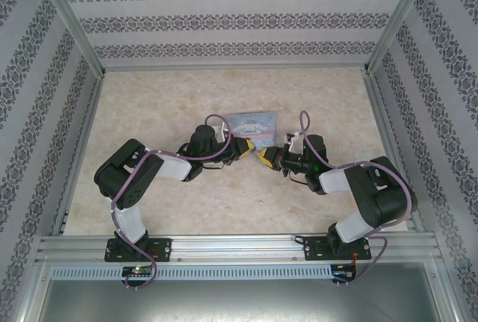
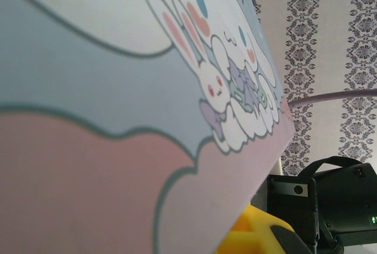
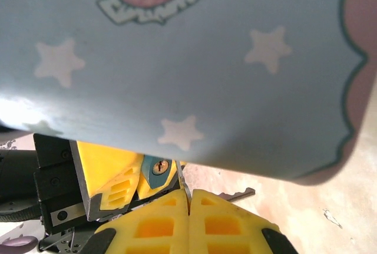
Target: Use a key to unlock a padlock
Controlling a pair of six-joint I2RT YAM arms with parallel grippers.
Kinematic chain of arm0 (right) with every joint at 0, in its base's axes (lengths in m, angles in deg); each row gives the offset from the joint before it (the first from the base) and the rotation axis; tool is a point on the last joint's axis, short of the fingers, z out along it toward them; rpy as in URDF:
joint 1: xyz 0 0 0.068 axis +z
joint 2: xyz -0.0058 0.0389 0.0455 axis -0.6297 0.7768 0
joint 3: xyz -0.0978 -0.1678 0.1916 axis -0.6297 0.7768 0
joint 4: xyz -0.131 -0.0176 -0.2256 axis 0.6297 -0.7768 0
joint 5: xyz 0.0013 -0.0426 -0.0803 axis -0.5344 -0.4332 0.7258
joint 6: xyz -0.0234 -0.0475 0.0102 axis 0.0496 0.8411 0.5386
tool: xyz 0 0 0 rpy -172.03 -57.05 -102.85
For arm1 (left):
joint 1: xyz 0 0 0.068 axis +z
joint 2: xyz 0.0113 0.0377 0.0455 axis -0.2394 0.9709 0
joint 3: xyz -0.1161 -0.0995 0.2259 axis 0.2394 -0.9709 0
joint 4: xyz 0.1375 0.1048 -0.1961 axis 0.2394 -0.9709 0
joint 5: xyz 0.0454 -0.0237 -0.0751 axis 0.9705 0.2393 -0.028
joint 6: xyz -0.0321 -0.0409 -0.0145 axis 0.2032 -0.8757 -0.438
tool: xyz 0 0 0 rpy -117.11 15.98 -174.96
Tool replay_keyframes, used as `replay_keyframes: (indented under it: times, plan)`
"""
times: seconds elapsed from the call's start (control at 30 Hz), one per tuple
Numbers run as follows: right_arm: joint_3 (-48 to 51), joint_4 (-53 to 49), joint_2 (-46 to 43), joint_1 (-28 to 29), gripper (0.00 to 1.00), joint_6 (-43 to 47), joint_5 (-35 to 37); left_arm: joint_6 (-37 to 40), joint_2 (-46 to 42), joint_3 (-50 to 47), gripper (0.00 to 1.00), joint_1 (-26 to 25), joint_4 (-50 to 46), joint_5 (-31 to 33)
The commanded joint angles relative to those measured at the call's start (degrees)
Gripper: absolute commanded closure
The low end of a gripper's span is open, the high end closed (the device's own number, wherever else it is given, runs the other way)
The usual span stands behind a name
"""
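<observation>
In the right wrist view the padlock, dark blue with a brass keyhole facing me, sits between the yellow fingers of my left gripper, which is shut on it. My right gripper is shut on the key, a thin silvery strip rising from between its fingertips just right of the keyhole, apart from it. A second small key blade pokes out to the right behind the fingers. From above, the right gripper meets the left one tip to tip at mid-table.
A light-blue cartoon tin lies just behind both grippers; it looms over the right wrist view and the left wrist view. Under its edge a yellow finger and the right arm's black body show. Patterned walls enclose the table.
</observation>
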Motion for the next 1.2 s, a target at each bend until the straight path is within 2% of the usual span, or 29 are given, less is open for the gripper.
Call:
replay_keyframes:
  times: [0.0, 0.9, 1.17]
  plan:
    - [0.43, 1.21, 0.38, 0.58, 1.00, 1.06, 0.23, 0.11, -0.52, 0.02, 1.00, 0.58, 4.18, 0.15]
    - [1.13, 0.18, -1.98, 0.47, 1.00, -0.17, 0.05, 0.20, 0.19, 0.19, 1.00, 0.58, 3.83, 0.37]
    - [-1.47, -0.03, -1.97, 0.74, 1.00, -0.59, 0.17, 0.18, 0.27, 0.04, 1.00, 0.56, 3.92, 0.37]
